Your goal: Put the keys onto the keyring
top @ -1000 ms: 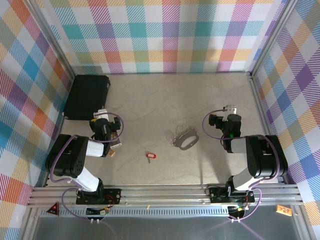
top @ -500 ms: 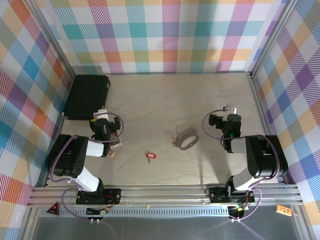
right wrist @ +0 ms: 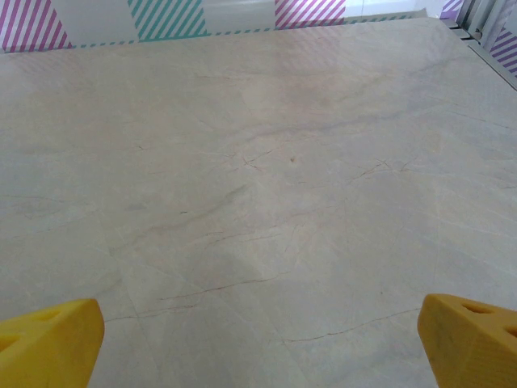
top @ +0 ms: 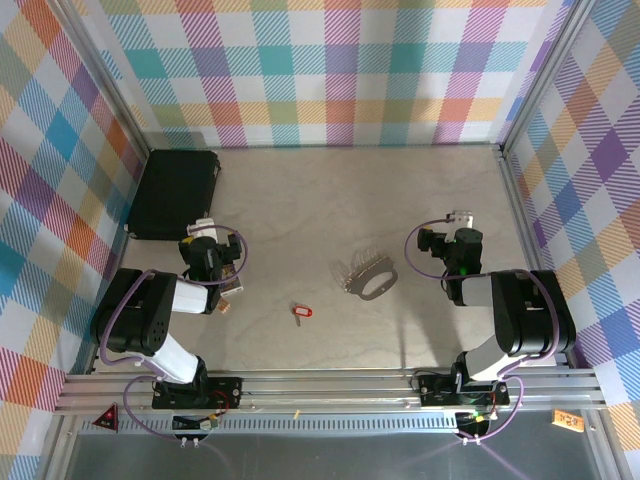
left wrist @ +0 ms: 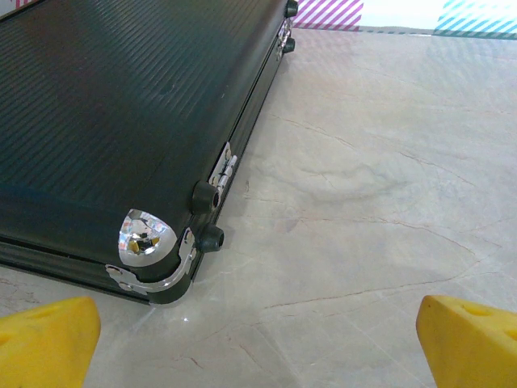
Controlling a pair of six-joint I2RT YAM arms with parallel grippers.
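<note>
Illumination is bright, even and diffuse from overhead, leaving only faint shadows on the bench [top: 300, 190], with a specular highlight on the chrome corner [left wrist: 144, 234] of the black case [left wrist: 105, 113] and soft-focus yellow fingertips [left wrist: 44, 339] at the lower frame corners.

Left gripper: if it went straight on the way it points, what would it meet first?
Probably the black case: its metal-capped corner lies just ahead-left of the open left gripper, its edge slanting across that line. Depth is unclear.
</note>
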